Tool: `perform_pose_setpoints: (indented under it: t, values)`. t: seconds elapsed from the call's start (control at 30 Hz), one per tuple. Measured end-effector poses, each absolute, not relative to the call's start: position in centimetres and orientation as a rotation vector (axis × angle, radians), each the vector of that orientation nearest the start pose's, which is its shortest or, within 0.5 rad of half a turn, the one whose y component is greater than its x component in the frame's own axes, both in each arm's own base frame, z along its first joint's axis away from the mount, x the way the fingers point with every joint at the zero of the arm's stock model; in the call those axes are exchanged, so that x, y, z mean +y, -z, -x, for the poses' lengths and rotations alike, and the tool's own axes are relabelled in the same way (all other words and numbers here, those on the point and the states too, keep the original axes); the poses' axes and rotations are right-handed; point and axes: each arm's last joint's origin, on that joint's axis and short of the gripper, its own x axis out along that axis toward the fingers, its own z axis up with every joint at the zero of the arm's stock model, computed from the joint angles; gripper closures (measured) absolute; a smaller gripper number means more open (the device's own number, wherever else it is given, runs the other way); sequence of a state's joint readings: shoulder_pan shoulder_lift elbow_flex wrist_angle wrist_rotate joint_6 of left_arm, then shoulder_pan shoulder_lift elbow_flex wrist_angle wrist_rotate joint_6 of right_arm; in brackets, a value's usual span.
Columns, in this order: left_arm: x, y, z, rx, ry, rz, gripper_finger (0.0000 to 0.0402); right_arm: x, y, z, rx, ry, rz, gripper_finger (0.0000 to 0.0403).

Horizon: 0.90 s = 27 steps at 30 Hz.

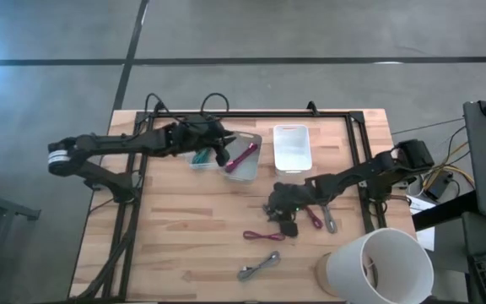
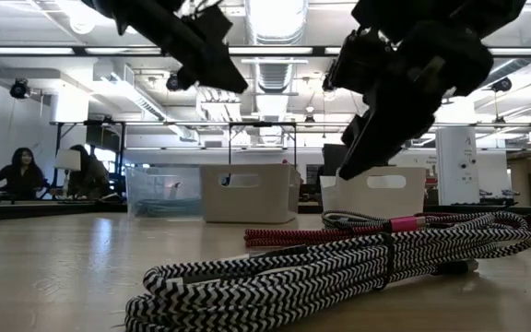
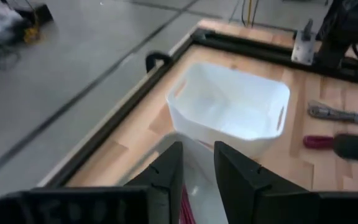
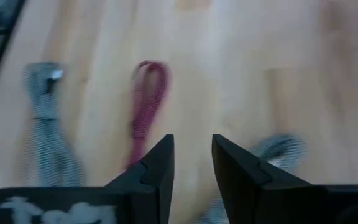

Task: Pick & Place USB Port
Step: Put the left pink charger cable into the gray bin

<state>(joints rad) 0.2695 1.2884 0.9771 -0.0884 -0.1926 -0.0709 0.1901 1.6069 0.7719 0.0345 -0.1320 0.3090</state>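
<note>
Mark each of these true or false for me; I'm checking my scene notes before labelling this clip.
1. The left claw is over the bins at the far side of the table. True.
2. The white bin holds several cables. False: it looks empty in the high and left wrist views.
3. The right claw is clamped on a cable. False: its fingers stand apart with bare table between them.
4. A dark red cable lies on the table near the right claw. True.
5. A grey braided cable lies in the clear bin. False: it lies on the table's near side; the clear bin holds a magenta cable.
</note>
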Motion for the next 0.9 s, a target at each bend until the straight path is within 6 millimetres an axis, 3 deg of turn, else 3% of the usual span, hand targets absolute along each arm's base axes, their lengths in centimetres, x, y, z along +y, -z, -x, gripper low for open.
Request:
perform_pose_setpoints:
  t: [0.27, 0.4, 0.57, 0.9]
  values:
    - [8.2, -30.9, -26.9, 0.363, -0.511, 0.040, 0.0309, 10.4, -16.0, -31.6, 0.842, -0.318, -0.213, 0.0279]
    - [8.3, -30.8, -26.9, 0.373, -0.509, 0.035, 0.0309, 12.0, -15.2, -32.5, 0.893, -0.248, -0.166, 0.0278]
    - [8.3, -30.7, -27.0, 0.375, -0.509, 0.034, 0.0309, 12.8, -15.1, -33.7, 1.017, -0.136, -0.171, 0.0278]
    - [8.3, -30.7, -27.0, 0.393, -0.498, -0.013, 0.0309, 13.5, -14.5, -35.6, 1.135, -0.089, -0.176, 0.0278]
